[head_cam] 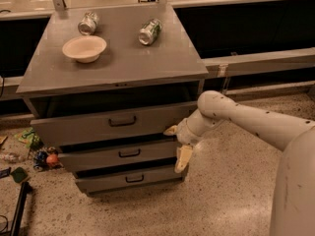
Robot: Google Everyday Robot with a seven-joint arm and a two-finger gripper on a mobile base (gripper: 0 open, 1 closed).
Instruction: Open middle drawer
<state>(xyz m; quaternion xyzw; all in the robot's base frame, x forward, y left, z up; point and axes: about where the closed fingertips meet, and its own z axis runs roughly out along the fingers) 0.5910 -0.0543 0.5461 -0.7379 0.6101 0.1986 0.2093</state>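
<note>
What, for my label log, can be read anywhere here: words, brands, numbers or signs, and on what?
No text can be read.
Left can: printing too blurred to read.
Right can: label too blurred to read.
Bowl: no text.
Middle drawer: plain front, no text.
Tool, open at the middle drawer's right end: no markings.
</note>
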